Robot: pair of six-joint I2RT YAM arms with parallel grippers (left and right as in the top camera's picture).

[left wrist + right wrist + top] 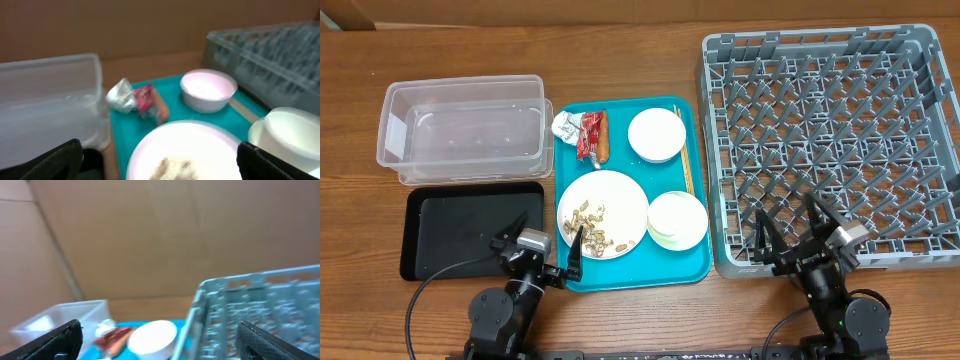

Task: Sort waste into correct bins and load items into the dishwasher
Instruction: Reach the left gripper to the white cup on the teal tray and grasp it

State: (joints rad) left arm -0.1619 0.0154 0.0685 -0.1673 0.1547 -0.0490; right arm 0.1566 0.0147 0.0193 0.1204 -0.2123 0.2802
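The wooden tabletop (620,50) has a plain brown wall (175,240) behind its far edge. At the front edge, left gripper (537,238) and right gripper (785,211) have their fingers spread.

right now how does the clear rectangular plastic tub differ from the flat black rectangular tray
The clear rectangular plastic tub is see-through with tall walls; the flat black rectangular tray is opaque with a low rim. The tub sits behind, the tray in front. Both are rectangular, left of the teal tray.
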